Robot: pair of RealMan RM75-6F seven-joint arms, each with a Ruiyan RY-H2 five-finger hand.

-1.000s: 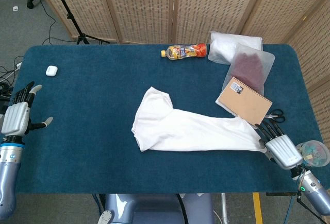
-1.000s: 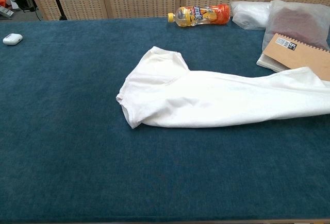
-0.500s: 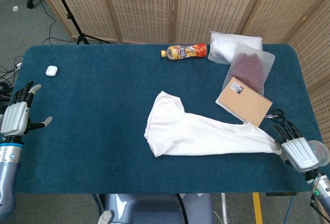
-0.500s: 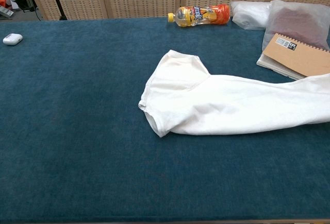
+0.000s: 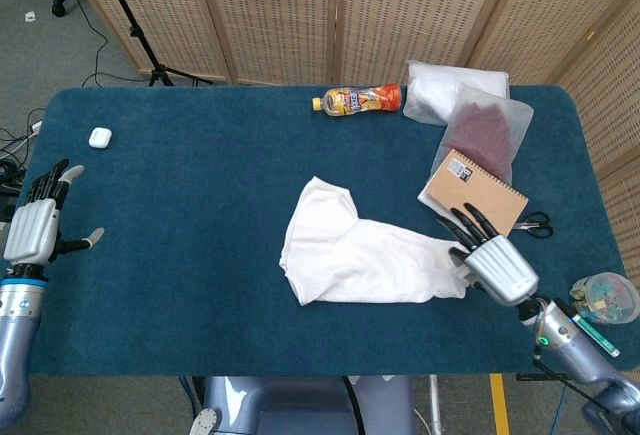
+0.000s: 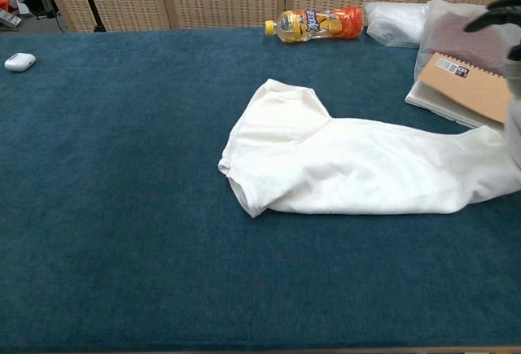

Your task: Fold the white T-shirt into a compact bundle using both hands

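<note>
The white T-shirt (image 5: 360, 255) (image 6: 350, 167) lies crumpled in a long strip across the middle of the blue table (image 5: 190, 215), its sleeve end towards the left. My right hand (image 5: 495, 263) grips the strip's right end, fingers stretched out over the cloth near the notebook; in the chest view this hand (image 6: 513, 102) shows only at the right edge. My left hand (image 5: 35, 227) hovers at the table's left edge, far from the shirt, fingers spread and holding nothing.
A brown spiral notebook (image 5: 472, 195) (image 6: 476, 85) lies just behind my right hand, with scissors (image 5: 535, 223) beside it. Plastic bags (image 5: 470, 105), an orange drink bottle (image 5: 358, 101) (image 6: 313, 22) and a white earbud case (image 5: 99, 137) lie further back. A plastic cup (image 5: 605, 297) stands at the right edge.
My right hand first dragged the shirt to the right, then came back left with the shirt's end, making the strip shorter. The left hand has stayed put.
</note>
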